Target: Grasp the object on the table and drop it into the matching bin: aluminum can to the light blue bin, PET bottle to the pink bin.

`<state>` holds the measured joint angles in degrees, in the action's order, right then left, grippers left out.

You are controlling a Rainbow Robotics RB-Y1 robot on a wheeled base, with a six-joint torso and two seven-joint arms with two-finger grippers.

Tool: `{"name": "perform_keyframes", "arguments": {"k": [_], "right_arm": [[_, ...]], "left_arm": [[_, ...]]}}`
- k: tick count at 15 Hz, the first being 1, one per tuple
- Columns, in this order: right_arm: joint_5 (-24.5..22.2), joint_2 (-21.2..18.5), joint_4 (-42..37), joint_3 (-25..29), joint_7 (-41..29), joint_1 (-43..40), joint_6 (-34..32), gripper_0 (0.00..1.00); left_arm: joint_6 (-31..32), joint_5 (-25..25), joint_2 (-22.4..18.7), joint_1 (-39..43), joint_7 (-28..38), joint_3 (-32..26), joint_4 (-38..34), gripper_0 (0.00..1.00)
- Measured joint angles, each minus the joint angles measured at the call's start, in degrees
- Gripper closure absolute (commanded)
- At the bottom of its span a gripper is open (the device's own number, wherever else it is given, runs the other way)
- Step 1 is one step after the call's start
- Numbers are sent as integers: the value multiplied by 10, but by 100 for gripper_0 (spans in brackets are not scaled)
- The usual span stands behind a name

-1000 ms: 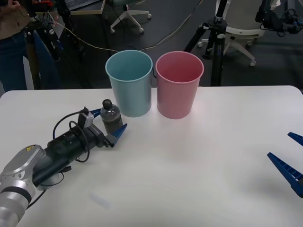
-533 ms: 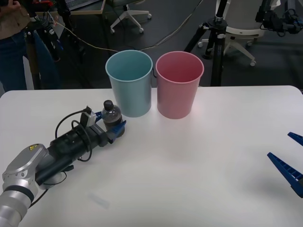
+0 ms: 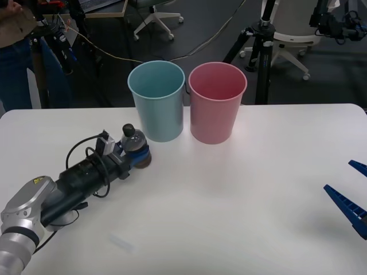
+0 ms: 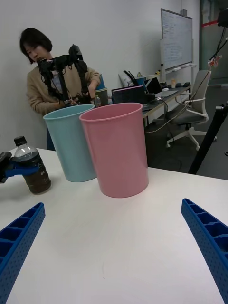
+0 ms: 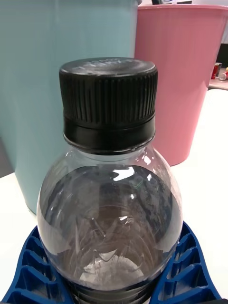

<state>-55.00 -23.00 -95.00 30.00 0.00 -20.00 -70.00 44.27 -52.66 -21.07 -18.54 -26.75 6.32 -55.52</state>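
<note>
Front view: left claw [image 3: 134, 157] at the desk's [image 3: 229, 200] left half, closed around the lower body of the bottle [image 3: 133, 145]; bottle upright on the desk, black cap up, just in front and to the left of the blue bin [image 3: 156, 100], apart from it. Blue bin and pink bin [image 3: 217, 102] upright side by side near the desk's far edge, rims nearly touching, pink on the right. Right claw [image 3: 351, 195] high over the desk's right edge, well apart from bins and bottle, spread wide with nothing between its blue ribbed fingers [image 3: 344, 206]. Right wrist view: right claw [image 4: 114, 247] open, one finger at each lower corner, bare desk [image 4: 118, 237] between. Pink bin [image 4: 116, 149] ahead and nearest, blue bin [image 4: 70, 142] beside and partly behind it. Bottle [image 4: 31, 166] standing to the left of the blue bin, dark liquid in its lower part, left claw [image 4: 21, 167] clasping it at mid-height. Left wrist view: bottle [image 5: 110, 190] close up between the fingers [image 5: 33, 275], both ribbed pads pressed against its rounded sides, cap [image 5: 109, 99] screwed on. Blue bin [image 5: 47, 85] directly behind the bottle, pink bin [image 5: 185, 76] further off to one side, white desk [image 5: 209, 156] beneath.
</note>
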Motion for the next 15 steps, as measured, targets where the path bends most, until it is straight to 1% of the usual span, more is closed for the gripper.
{"name": "perform_keyframes", "arguments": {"k": [3,4,8,11,15], "right_arm": [[0,0,0,0,0,0,0,0],[0,0,0,0,0,0,0,0],[0,0,0,0,0,0,0,0],[0,0,0,0,0,0,0,0],[0,0,0,0,0,0,0,0]], "left_arm": [[13,4,-13,12,1,0,-7,100],[13,5,-18,24,4,-1,-23,100],[1,12,-45,93,24,-3,-122,100],[-28,20,-67,142,44,-3,-198,100],[-51,30,-94,192,70,-3,-275,100]]}}
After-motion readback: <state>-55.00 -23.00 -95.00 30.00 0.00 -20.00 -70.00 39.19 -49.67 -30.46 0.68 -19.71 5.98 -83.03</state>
